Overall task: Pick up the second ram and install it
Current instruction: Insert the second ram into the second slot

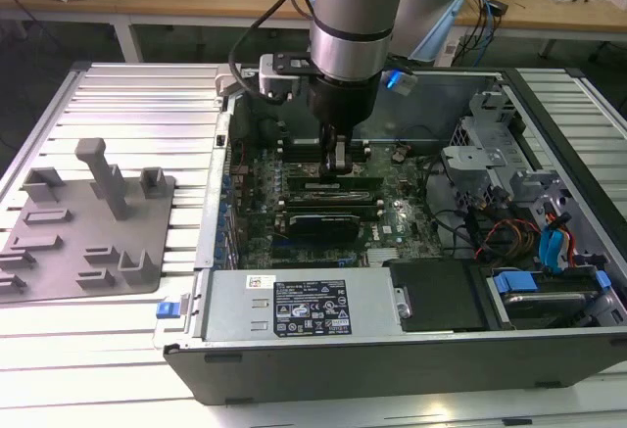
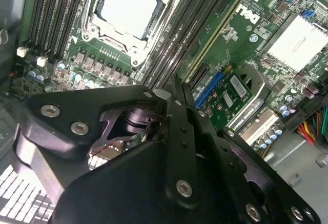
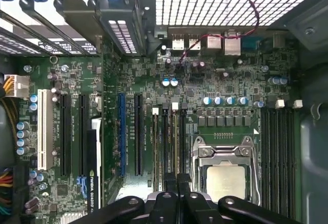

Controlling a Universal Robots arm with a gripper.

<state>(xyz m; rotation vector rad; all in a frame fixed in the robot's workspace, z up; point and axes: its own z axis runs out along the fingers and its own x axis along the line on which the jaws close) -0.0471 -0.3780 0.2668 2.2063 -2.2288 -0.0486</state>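
Standing inside the open black computer case (image 1: 392,355), the tool (image 1: 336,162) is at the memory slots in the middle of the exterior view. Its fingers are drawn together, apparently pinching the second ram (image 3: 175,142), a thin, long green circuit-board stick. The stick stands in a slot beside the silver processor socket (image 3: 225,180). Pick-up looks done, but I cannot tell whether it is latched. The grey plastic holder plate (image 1: 88,222) on the white desk (image 1: 127,105) carries no sticks.

second ram (image 1: 348,182) | thin green stick | on edge in memory slot
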